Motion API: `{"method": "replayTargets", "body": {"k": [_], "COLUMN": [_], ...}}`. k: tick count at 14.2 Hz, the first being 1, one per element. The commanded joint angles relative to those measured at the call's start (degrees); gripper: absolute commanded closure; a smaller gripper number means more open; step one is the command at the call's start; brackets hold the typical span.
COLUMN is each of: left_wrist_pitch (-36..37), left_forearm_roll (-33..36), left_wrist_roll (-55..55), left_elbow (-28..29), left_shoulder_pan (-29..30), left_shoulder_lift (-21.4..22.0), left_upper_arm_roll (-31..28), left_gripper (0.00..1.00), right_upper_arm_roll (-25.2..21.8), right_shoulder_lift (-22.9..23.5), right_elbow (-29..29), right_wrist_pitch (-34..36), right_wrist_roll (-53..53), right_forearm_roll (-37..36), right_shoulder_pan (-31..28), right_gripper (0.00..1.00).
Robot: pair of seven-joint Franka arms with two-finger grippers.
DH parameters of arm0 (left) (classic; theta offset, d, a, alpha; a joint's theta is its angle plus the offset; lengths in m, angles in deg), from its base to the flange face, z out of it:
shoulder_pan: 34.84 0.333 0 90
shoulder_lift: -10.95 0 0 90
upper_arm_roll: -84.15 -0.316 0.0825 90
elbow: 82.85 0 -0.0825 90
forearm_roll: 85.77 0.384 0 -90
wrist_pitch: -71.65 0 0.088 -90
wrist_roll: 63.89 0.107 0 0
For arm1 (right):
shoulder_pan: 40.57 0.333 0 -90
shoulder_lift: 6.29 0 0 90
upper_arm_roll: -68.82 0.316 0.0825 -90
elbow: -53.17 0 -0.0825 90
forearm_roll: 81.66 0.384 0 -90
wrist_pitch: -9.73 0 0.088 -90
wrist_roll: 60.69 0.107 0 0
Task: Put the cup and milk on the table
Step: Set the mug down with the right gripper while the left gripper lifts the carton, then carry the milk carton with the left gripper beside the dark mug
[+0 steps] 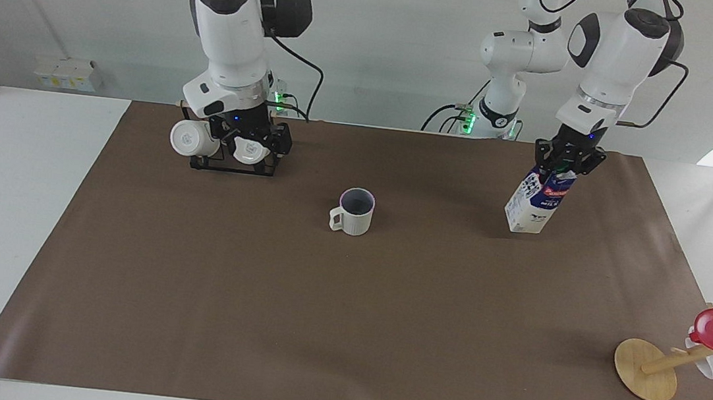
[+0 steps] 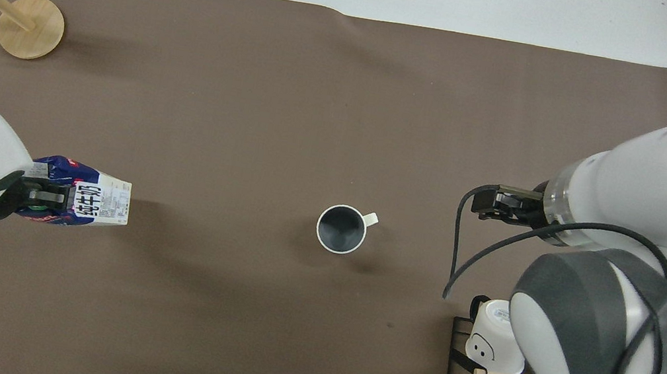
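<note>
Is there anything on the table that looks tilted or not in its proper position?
Yes. The milk carton, held at its top by the left gripper, leans instead of standing straight. The wooden mug tree, at the left arm's end, stands upright. The ribbed mug stands upright.

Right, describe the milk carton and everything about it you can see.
The milk is a tall gable-top carton that looks like printed card, dark blue above, white below, with a red label and black print on one side. It leans rather than standing straight, lifted just off the brown paper of the table toward the left arm's end. The left gripper is shut on its top from above, hiding the cap. Nothing else touches it.
</note>
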Motion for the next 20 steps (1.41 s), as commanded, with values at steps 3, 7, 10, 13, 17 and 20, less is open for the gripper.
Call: {"method": "replayTargets", "body": {"k": [3,7,10,13,17,20], "left_wrist_pitch": [3.7,5.5,4.6,1.3,-1.3,-2.2], "left_forearm_roll": [-0.6,-0.4,0.4,3.7,6.9,11.0], "left_wrist_roll": [-17.1,-26.0,-29.3,-31.2,-35.0,-40.1], "left_elbow": [-4.9,-11.6,-14.1,-14.1,-16.1,-16.1], "left_shoulder_pan": [-11.1,-17.8,-18.7,-20.5,-22.7,-25.1], "left_shoulder_lift": [-1.6,-6.5,-10.0,-12.6,-16.9,-18.6], "left_upper_arm_roll": [-0.4,0.4,3.6,4.2,4.2,4.3], "left_gripper": [0.58,0.58,0.58,0.58,0.58,0.58], "right_upper_arm_roll": [0.3,0.1,0.0,0.1,0.6,0.6], "right_shoulder_lift": [-2.3,-3.5,-3.7,-3.6,-3.5,-3.5], "right_elbow": [1.4,1.4,0.5,-2.3,-7.5,-13.0], "right_wrist_pitch": [3.5,3.7,3.7,4.0,8.2,14.4], "right_wrist_roll": [-7.0,-12.5,-15.5,-15.5,-15.5,-15.5], "right_forearm_roll": [1.1,1.1,1.0,0.1,0.2,0.1], "right_shoulder_pan": [-7.5,-12.6,-15.4,-15.4,-14.9,-14.9], "right_gripper": [0.0,0.0,0.0,0.0,0.0,0.0]}}
